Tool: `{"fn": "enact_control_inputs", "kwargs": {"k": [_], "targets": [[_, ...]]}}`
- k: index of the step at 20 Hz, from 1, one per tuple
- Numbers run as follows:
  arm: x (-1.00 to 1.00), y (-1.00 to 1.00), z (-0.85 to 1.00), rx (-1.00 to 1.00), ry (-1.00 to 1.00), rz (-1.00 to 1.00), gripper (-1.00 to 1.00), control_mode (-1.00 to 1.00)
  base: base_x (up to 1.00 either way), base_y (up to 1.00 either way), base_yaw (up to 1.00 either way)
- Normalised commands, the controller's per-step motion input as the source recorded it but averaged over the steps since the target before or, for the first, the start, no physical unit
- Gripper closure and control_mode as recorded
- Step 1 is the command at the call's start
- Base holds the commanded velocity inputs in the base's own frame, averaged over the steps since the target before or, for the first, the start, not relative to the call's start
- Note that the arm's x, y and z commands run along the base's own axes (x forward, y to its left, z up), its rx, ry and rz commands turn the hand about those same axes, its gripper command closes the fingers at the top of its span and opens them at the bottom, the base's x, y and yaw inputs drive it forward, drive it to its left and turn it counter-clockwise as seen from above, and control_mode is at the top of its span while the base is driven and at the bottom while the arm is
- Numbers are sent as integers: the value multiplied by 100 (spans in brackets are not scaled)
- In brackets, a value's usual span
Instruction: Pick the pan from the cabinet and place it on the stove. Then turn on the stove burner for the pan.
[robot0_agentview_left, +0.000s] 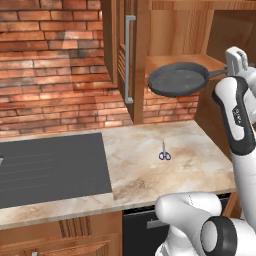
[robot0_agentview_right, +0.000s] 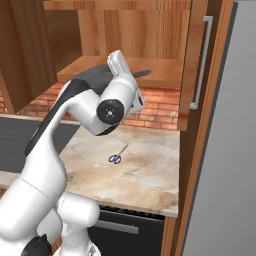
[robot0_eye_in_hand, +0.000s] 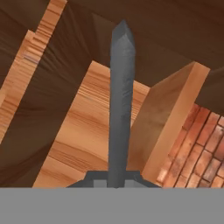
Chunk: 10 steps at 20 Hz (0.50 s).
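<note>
Brick-backed marble table, open cabinet above. Round shallow dark grey pan held off the shelf's front edge, long handle running back. Gripper jaws pinched on handle.

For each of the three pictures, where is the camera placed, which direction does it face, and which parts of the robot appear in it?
Left base view: behind the arm's left, facing forward and down at the marble counter, the round dark grey frying pan at the reddish-brown wooden cabinet; white arm at right.
Right base view: behind the arm's right, facing the same counter; arm at left.
Hand view: on the hand, looking along the pan's long dark handle into the cabinet; pincer shut on it.
Both base views share the small blue-handled scissors.
</note>
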Motion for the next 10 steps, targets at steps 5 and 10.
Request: {"fn": "enact_control_inputs", "kwargs": {"k": [5, 10], "targets": [[-78, 0, 0, 2, 0, 0, 100, -100, 0, 0, 0], [-72, 0, 0, 1, 0, 0, 100, -100, 0, 0, 0]]}}
